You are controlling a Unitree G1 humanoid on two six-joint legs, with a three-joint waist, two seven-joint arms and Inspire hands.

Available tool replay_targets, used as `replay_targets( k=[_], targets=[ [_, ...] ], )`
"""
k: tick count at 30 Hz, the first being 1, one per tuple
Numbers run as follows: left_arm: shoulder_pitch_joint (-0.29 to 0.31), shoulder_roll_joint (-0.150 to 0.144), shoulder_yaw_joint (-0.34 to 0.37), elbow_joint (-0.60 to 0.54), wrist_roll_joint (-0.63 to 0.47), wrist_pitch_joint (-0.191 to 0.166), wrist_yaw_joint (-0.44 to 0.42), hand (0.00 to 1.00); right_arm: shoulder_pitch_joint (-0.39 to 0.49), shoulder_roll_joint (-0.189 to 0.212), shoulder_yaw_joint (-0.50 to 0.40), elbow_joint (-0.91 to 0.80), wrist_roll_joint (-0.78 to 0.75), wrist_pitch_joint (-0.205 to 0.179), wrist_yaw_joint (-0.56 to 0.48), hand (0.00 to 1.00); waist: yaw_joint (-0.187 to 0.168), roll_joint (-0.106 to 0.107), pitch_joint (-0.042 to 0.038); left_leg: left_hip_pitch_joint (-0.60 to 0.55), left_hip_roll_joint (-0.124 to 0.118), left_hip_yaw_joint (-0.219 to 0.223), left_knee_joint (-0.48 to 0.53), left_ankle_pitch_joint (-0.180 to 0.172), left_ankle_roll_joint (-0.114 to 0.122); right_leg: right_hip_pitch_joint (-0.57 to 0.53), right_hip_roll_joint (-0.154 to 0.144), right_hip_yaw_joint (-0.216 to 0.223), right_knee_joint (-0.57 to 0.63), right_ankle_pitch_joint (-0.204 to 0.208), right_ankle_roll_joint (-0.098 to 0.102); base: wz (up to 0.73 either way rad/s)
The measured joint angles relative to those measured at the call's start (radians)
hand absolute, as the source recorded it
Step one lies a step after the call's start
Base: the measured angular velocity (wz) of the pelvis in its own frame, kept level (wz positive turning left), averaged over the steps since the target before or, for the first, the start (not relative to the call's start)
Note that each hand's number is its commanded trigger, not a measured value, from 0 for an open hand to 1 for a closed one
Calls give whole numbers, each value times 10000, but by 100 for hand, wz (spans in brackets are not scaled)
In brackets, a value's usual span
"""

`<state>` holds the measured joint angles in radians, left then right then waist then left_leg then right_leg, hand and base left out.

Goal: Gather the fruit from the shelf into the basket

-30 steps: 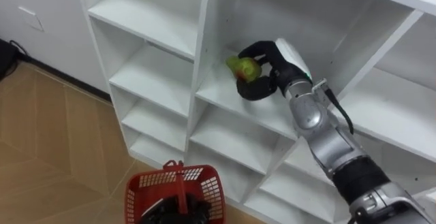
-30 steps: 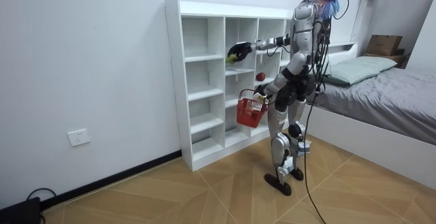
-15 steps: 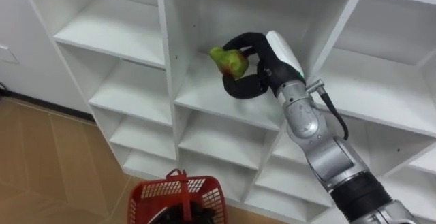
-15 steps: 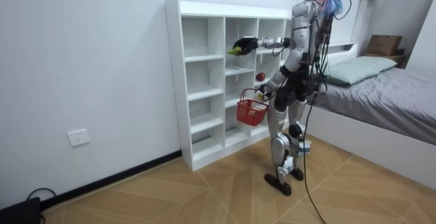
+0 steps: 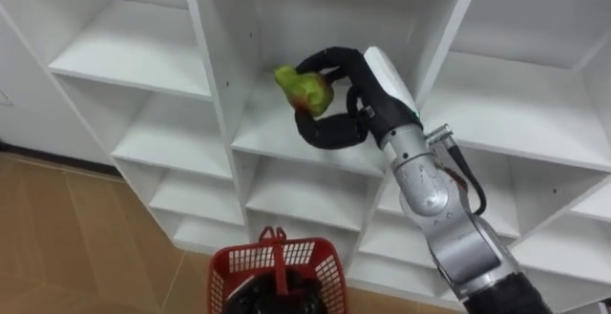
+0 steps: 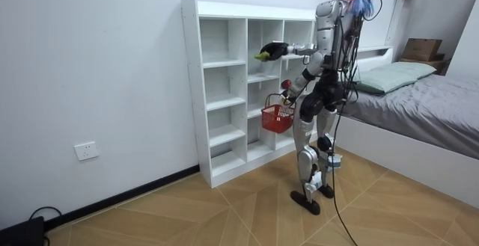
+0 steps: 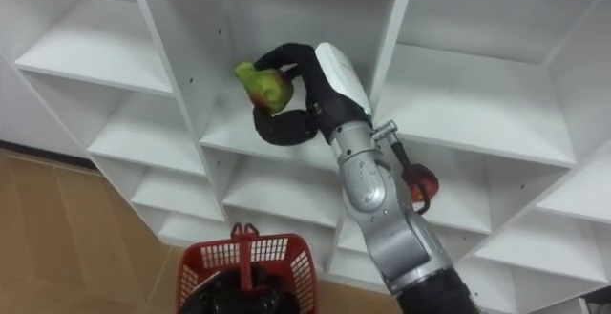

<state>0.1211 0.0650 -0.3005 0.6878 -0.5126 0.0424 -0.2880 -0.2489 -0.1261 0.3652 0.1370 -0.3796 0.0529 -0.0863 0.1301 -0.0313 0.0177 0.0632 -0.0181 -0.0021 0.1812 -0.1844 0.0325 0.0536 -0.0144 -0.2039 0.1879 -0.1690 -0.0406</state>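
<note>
Before the closet [image 5: 220, 85], my right hand [image 5: 353, 99] is curled round a green fruit [image 5: 304, 89], held off its shelf; lower down, my left hand [image 5: 277, 298] grips the basket [image 5: 320, 257] by its handle; a red fruit [image 7: 420, 182] lies on a shelf

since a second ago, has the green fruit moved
Yes: against the closet in the room view, the green fruit in the right hand has lifted off its shelf and shifted toward that view's right.
</note>
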Motion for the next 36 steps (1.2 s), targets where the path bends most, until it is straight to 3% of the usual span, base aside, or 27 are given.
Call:
replay_targets(
  k=[12, 21, 28, 32, 36],
  targets=[
    [-144, 20, 16, -128, -41, 0, 0, 100, 692, 26, 62, -597, -187, 4, 712, 100, -194, -49, -44, 217, 41, 556, 1, -1, 0, 59, 17, 390, 23, 23, 23, -10],
    [-235, 126, 30, -129, -66, -12, -2, 100, 1269, -11, 15, -1237, -175, -205, 945, 100, -607, -24, -32, 382, 101, 777, -134, -70, 91, 118, 91, 545, 1, 93, 64, -4],
    [-225, 250, -3, -125, -73, -7, 5, 100, 1976, -209, -150, -1236, -144, -199, 1177, 100, -958, 100, -20, 339, 129, 919, -170, -76, 100, -14, 130, 700, 16, 132, 55, -8],
    [-227, 233, -113, -126, -73, -7, 13, 100, 1991, -232, -155, -1237, -117, -233, 1468, 100, -1024, 224, -80, 375, 157, 1090, -175, -78, 96, -34, 169, 872, 17, 136, 48, -12],
    [-226, 216, -181, -221, -74, -7, 16, 100, 2055, -247, -177, -1237, -126, -238, 1561, 100, -1050, 227, -86, 383, 158, 1126, -175, -78, 95, -55, 177, 940, 4, 137, 46, -5]
  ],
)
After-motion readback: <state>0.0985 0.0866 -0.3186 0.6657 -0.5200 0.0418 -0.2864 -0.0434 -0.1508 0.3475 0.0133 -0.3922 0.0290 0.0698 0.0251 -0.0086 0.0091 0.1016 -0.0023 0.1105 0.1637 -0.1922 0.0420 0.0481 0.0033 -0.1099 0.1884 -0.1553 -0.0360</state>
